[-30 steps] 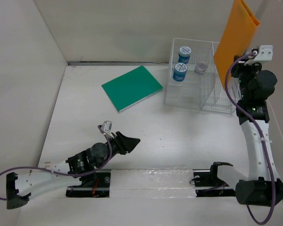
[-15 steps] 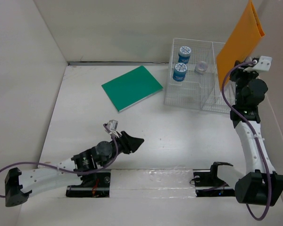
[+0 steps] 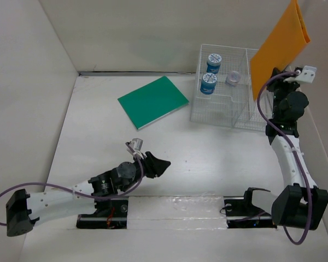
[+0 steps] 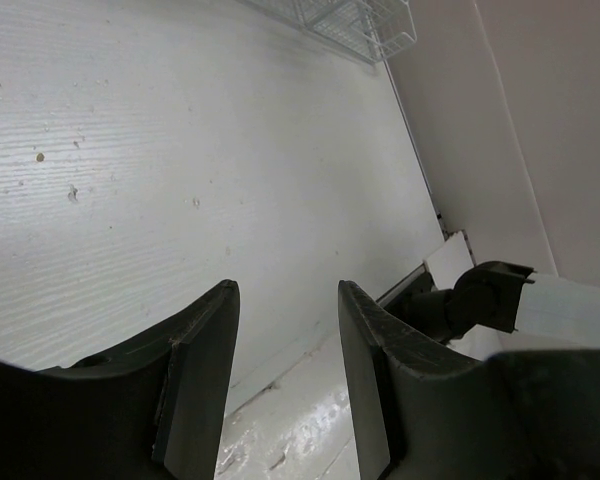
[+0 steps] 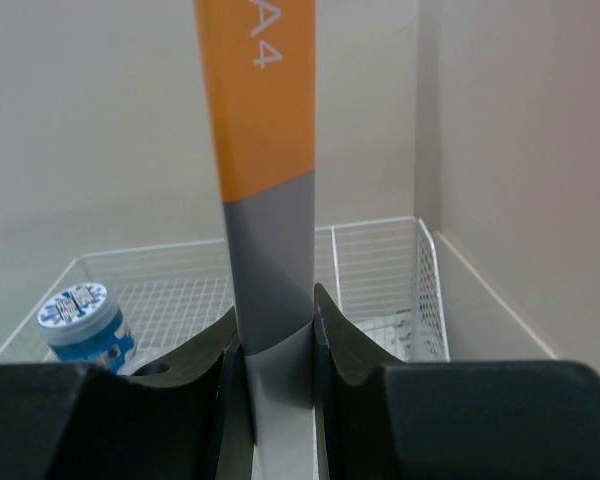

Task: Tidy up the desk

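Note:
My right gripper [image 3: 274,76] is shut on an orange A4 notebook [image 3: 279,49] with a grey spine end [image 5: 272,255]. It holds the notebook upright above the right compartment of the white wire-mesh rack [image 3: 225,117]. My left gripper [image 3: 165,164] is open and empty, low over the white desk [image 3: 208,147], its fingers [image 4: 200,380] pointing right. A green notebook [image 3: 152,101] lies flat on the desk at the back, left of the rack.
Two blue-lidded tubs [image 3: 211,71] and a small clear pot [image 3: 233,78] sit in the rack's left compartment; one tub shows in the right wrist view [image 5: 84,322]. Off-white wall panels stand left, behind and right. A taped strip [image 3: 175,204] runs along the near edge.
My right gripper has lowered the orange notebook a little over the rack. My left gripper has moved right and slightly nearer, still open.

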Robot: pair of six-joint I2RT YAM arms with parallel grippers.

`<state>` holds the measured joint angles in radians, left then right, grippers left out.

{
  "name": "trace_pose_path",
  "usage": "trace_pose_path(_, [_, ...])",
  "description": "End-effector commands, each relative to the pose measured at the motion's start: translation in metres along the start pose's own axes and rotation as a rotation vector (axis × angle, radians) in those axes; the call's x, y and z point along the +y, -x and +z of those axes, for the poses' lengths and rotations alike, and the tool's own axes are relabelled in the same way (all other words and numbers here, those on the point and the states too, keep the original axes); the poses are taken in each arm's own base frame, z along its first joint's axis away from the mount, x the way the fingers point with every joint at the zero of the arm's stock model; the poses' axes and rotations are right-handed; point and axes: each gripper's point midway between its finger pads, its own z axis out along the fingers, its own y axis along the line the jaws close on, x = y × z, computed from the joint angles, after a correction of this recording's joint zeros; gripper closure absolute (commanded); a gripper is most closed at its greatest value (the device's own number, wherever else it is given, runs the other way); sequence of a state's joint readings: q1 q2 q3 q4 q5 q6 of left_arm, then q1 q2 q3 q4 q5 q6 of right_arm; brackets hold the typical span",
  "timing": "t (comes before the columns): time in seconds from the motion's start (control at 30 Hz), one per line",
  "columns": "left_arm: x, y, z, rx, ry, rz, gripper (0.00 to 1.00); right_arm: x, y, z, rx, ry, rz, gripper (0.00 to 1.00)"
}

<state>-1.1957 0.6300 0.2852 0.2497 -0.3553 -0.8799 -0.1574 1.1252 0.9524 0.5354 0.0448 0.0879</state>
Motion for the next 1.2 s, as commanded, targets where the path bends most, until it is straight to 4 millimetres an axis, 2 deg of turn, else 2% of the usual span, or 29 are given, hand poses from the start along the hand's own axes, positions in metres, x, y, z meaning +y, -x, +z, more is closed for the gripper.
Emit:
trace_pose_path(0.0, [-0.034, 0.022, 0.000, -0.047, -0.089, -0.014, 0.60, 0.009, 0.021, 0.004, -0.126, 0.047, 0.045, 1.00])
trace_pose_path(0.17, [-0.035, 0.021, 0.003, -0.041, -0.086, -0.001, 0.60, 0.007, -0.006, 0.008, -0.101, 0.050, 0.050, 1.00])
trace_pose_path(0.37, [-0.034, 0.014, 0.009, -0.020, -0.088, 0.003, 0.60, 0.010, -0.029, 0.013, -0.080, 0.075, 0.047, 1.00])
trace_pose_path(0.4, [-0.032, 0.015, 0.011, -0.023, -0.085, 0.001, 0.60, 0.006, -0.039, 0.013, -0.064, 0.059, 0.046, 1.00])
trace_pose_path(0.43, [-0.030, 0.014, 0.013, -0.011, -0.084, 0.002, 0.60, 0.010, -0.042, 0.013, -0.070, 0.068, 0.047, 1.00])
trace_pose_path(0.5, [-0.032, 0.011, 0.014, -0.002, -0.098, 0.001, 0.60, 0.001, -0.051, 0.013, -0.073, 0.025, 0.051, 1.00])
trace_pose_path(0.63, [-0.029, 0.008, 0.016, 0.010, -0.090, 0.010, 0.60, 0.005, -0.079, 0.013, -0.055, 0.016, 0.074, 1.00])
trace_pose_path(0.73, [-0.027, 0.007, 0.017, 0.011, -0.079, 0.015, 0.60, 0.004, -0.086, 0.012, -0.065, -0.002, 0.074, 1.00])
trace_pose_path(0.77, [-0.028, 0.007, 0.016, 0.009, -0.081, 0.012, 0.60, 0.004, -0.097, 0.010, -0.049, -0.008, 0.073, 1.00])
trace_pose_path(1.0, [-0.031, 0.005, 0.017, 0.023, -0.093, -0.001, 0.60, 0.002, -0.115, 0.014, -0.061, -0.045, 0.089, 1.00])
trace_pose_path(1.17, [-0.029, 0.003, 0.020, 0.023, -0.082, -0.008, 0.60, 0.006, -0.105, 0.017, -0.109, -0.054, 0.087, 1.00])
